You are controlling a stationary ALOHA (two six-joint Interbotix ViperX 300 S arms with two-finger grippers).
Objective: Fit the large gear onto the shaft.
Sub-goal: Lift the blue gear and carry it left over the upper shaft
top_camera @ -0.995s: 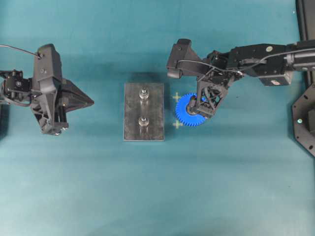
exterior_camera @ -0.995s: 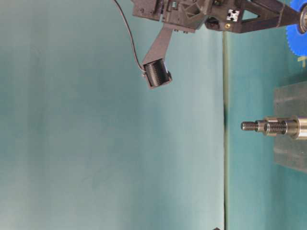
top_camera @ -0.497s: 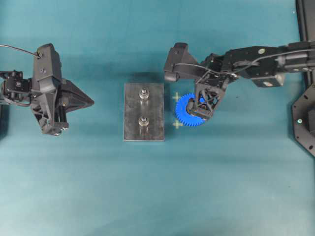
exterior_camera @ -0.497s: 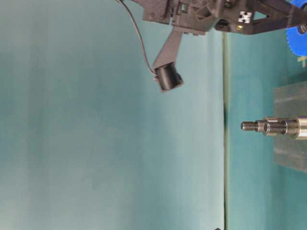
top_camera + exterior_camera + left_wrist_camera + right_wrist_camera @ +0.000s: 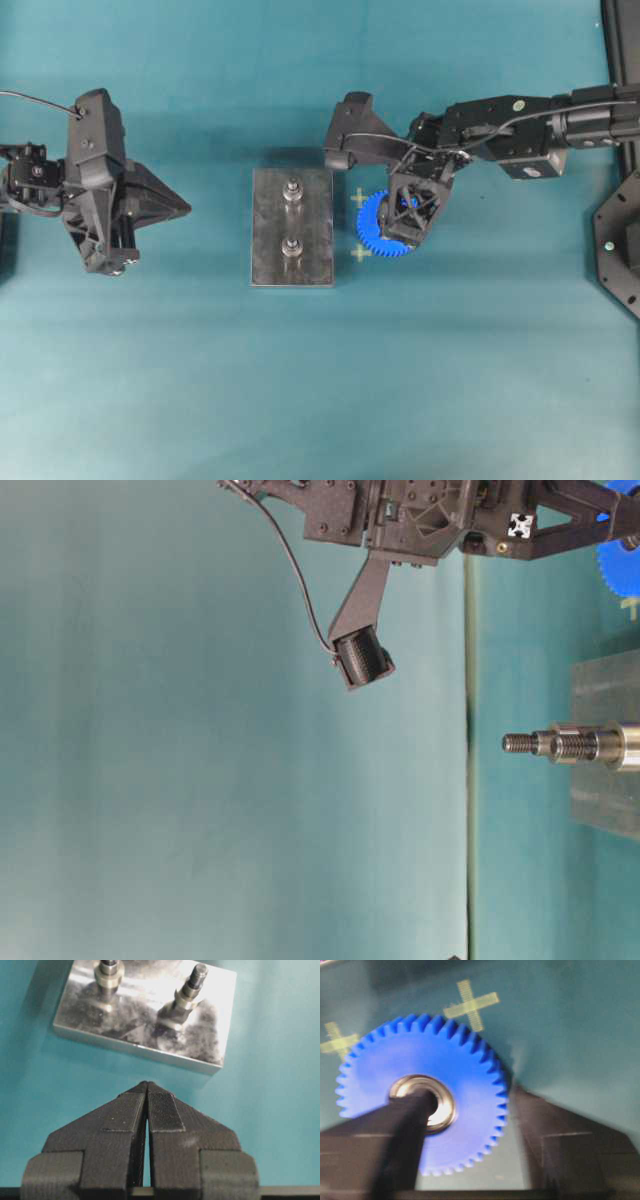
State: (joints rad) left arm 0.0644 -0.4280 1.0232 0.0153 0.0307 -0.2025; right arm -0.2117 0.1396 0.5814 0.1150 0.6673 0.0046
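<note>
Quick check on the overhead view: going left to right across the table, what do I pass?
Left hand, shut → grey plate with its two shafts → large gear, lying flat on the mat right of the plate, with the right hand over it.

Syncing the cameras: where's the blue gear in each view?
Overhead: blue gear just right of the grey plate, under the right gripper.
Table-level: only a sliver at the top right edge.
Left wrist: not in it.
Right wrist: fills left centre.
Shared landmark: the yellow cross marks beside the gear.
</note>
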